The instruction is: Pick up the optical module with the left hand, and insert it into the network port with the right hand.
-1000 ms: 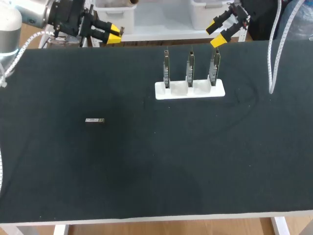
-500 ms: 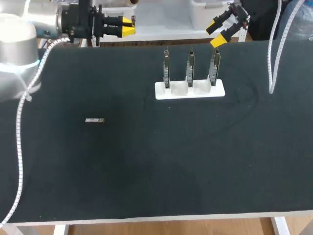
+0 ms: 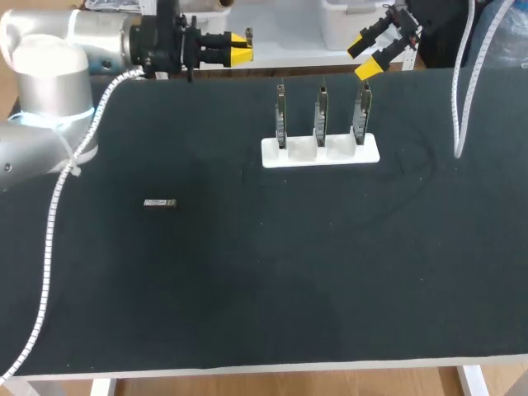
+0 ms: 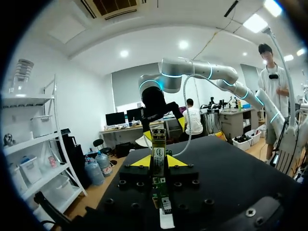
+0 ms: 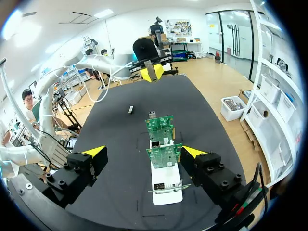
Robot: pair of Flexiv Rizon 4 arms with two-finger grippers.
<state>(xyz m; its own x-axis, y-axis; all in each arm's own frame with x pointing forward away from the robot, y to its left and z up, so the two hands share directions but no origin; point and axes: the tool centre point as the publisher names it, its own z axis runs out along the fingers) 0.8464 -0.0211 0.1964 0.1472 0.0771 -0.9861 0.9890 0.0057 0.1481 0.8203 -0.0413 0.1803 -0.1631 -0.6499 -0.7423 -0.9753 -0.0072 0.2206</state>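
My left gripper hangs over the table's far edge and points right, shut on a small metal optical module with a label, which stands between the yellow tips. A second module lies flat on the black mat at the left. A white holder carries three upright network cards. My right gripper hangs wide open above the far right end of the holder. In the right wrist view the cards stand ahead of its open fingers, with the left gripper beyond them.
A white cable hangs down over the table's far right part. The left arm's corrugated hose runs along the left edge. The black mat covers the whole tabletop.
My left arm has swung right along the far edge, its gripper now level and pointing towards the cards. The right arm and the module on the mat have stayed put.
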